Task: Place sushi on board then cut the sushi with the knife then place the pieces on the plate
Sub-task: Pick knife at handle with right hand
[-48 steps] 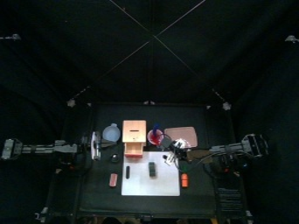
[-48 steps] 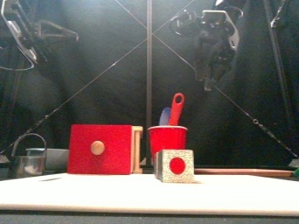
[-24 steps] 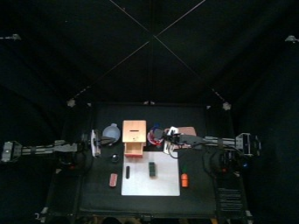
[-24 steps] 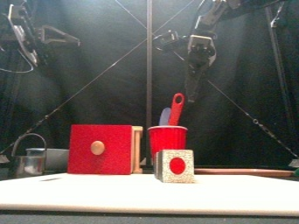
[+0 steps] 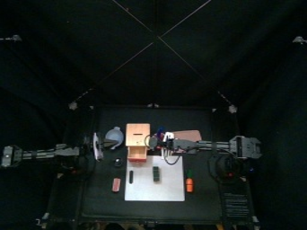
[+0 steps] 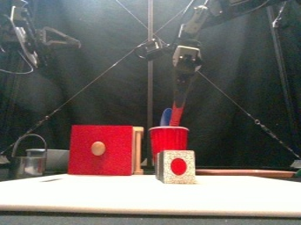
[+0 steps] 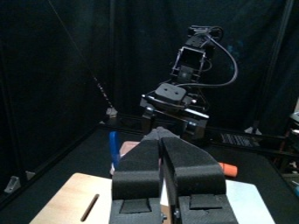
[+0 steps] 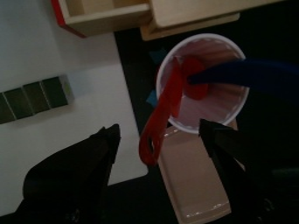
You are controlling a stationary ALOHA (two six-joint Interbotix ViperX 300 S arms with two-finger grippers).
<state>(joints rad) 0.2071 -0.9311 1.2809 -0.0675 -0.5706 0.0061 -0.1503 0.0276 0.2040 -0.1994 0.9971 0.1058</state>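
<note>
**A:** How do the jaws of the right gripper stand?

**B:** They are wide apart and hold nothing. The handle of the red knife lies between them, and I think they do not touch it yet.

**A:** What has changed just now?

**B:** One second ago this gripper hung high, to the right of the red cup. Now it has come across and down over the cup.

**A:** And the sushi?

**B:** The sushi roll lies on the white board, in front of the cup, with its blocks together. So the placing seems done, and closing on the knife is next, I judge.

**A:** The other arm?

**B:** The left gripper rests at the table's left side, with its jaws together and empty.
</note>
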